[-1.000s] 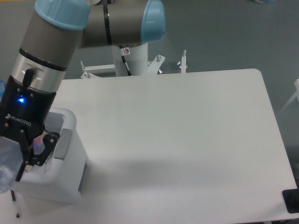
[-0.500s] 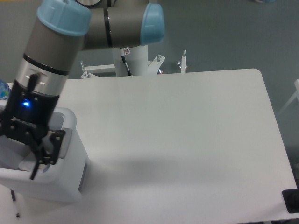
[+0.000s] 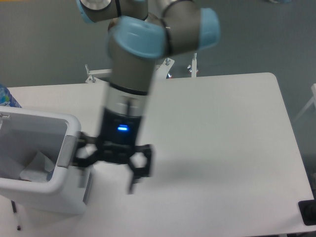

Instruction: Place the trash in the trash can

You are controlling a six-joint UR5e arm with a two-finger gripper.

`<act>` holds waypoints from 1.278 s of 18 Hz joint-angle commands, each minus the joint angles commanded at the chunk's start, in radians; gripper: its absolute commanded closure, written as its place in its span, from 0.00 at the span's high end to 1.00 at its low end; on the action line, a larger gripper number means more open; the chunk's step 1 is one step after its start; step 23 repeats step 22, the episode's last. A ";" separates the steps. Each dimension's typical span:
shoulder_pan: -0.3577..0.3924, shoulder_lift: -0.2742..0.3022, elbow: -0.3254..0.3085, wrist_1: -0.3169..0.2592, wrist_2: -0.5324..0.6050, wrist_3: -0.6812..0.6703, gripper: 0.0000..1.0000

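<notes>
Camera view from above the table (image 3: 212, 128): the gripper (image 3: 111, 165) hangs just right of the trash can (image 3: 37, 190), its dark fingers spread wide with nothing between them, though motion blur softens their outline. Inside the bin, low near the front wall, lies a crumpled whitish wrapper (image 3: 37, 168), thin and pale enough to nearly vanish against the white plastic. At the far left edge, behind the bin's rim, a blue cap and a bit of clear plastic peek out; I take this for the bottle (image 3: 7, 96), standing outside the can, most of it cut off by the frame. The can itself is white and boxy with a rounded rim and a grey panel (image 3: 65, 150) on the side facing the arm. By my judgement the wrapper is done and the bottle is what remains. To fetch it well, the arm should rise clear of the rim before crossing over, come down on the bottle's body rather than its cap, and close gently, since thin clear plastic will likely buckle or slip.
</notes>
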 joint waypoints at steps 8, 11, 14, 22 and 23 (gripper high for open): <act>0.117 0.008 -0.071 -0.070 0.086 0.411 1.00; 0.122 0.003 -0.072 -0.165 0.178 0.658 1.00; 0.151 0.008 -0.106 -0.209 0.288 0.856 1.00; 0.123 0.005 -0.123 -0.219 0.443 0.918 1.00; 0.123 0.005 -0.123 -0.219 0.443 0.918 1.00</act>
